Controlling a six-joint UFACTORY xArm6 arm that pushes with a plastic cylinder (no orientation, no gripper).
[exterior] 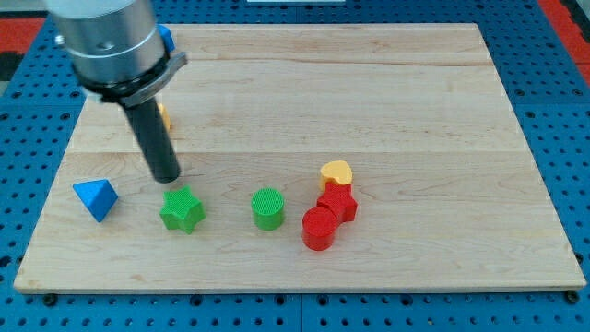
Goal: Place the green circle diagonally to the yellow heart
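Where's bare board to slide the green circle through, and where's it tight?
Free: the board's whole right side and top; also the gap between green circle and green star. Crowded: yellow heart touches the red blocks. My tip sits just above the star.
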